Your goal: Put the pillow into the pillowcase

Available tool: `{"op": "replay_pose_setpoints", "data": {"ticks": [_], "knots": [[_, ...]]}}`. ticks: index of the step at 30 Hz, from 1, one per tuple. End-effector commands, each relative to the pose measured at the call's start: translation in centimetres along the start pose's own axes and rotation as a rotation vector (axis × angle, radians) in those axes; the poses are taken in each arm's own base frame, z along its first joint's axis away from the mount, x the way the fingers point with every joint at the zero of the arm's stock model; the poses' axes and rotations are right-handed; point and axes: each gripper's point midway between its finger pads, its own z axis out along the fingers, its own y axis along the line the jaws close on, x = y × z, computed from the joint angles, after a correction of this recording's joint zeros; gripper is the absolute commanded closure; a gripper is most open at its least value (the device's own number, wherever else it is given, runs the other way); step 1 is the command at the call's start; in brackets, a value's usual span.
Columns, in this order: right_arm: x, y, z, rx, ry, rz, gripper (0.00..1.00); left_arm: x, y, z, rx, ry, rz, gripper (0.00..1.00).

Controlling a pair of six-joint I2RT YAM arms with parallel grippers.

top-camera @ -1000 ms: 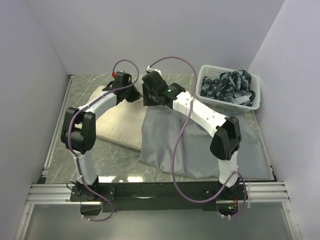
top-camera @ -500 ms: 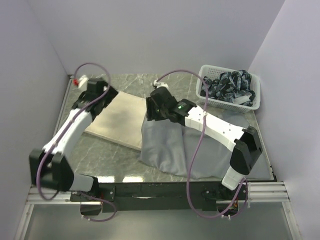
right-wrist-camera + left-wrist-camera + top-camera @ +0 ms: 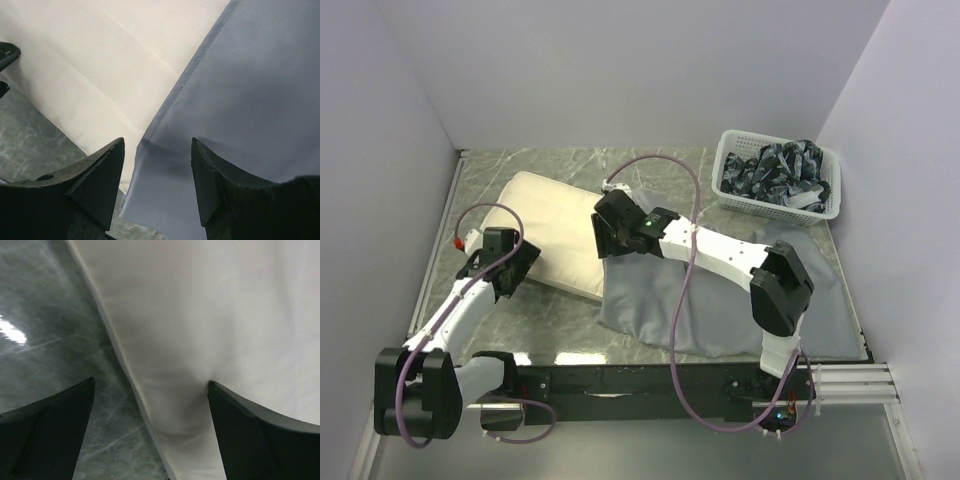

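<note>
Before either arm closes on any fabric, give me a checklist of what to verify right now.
1. Left gripper fingers open: ok, straddling the pillow edge.
2. Right gripper fingers open: ok, over the pillowcase hem.
3. Fabric gripped: not ok, both grippers hold nothing.
4. Pillowcase mouth open toward the pillow: cannot tell; the hem lies flat against it.
5. Pillow inside the pillowcase: not ok, most of it lies outside on the table.
</note>
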Motion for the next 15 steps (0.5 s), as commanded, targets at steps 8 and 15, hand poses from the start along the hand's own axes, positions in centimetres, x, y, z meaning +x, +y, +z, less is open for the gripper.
{"op": "replay_pose_setpoints", "data": {"ticks": [8, 15], "knots": [[-0.1, -0.4, 0.7, 0.101, 0.006, -0.073, 0.51, 4.6, -6.4, 1.1, 0.371, 0.117, 0.009, 0.48], [-3.6, 4.0, -2.3, 0.020, -0.052, -0.121, 0.97, 6.3, -7.5, -1.4, 0.477, 0.110, 0.024, 0.99]]}}
